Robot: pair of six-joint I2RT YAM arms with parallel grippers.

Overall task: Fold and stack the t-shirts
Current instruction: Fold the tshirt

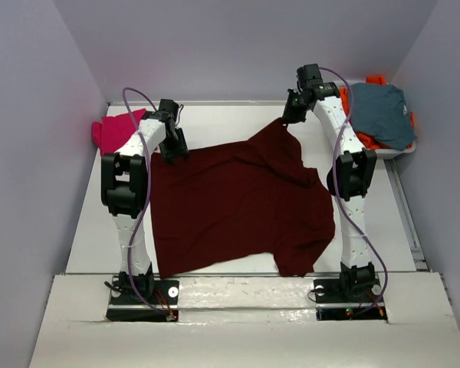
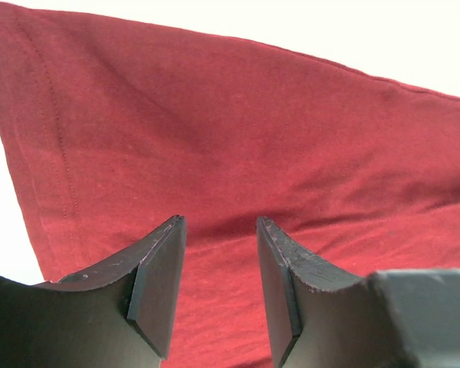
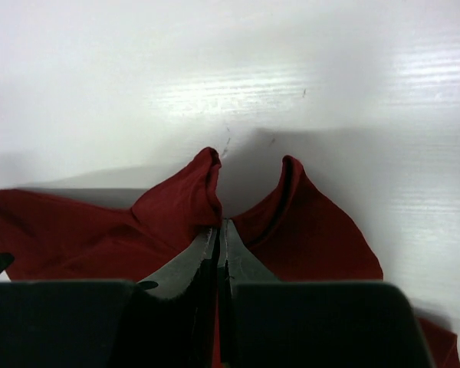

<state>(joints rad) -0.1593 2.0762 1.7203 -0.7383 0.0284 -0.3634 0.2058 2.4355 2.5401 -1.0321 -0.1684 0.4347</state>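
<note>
While the large dark maroon cloth t-shirt (image 1: 238, 203) lies spread across the middle of the white counter (image 1: 92, 230), you have the right jaws pressed together on a fold of its far edge, which rises in a peak. Your left jaws stand spread just above the shirt's far left corner, gripping nothing. A crumpled magenta-pink shirt (image 1: 115, 130) sits far left. At the far right, a grey-blue garment (image 1: 379, 111) lies on an orange garment (image 1: 370, 142).

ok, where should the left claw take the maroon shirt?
Probably the far-left corner of the maroon shirt, under the open left claw. Come down from above, pinching across the stitched edge: it lies flat with bare table beside it, mirroring the right claw shut on the far-right edge.
</note>
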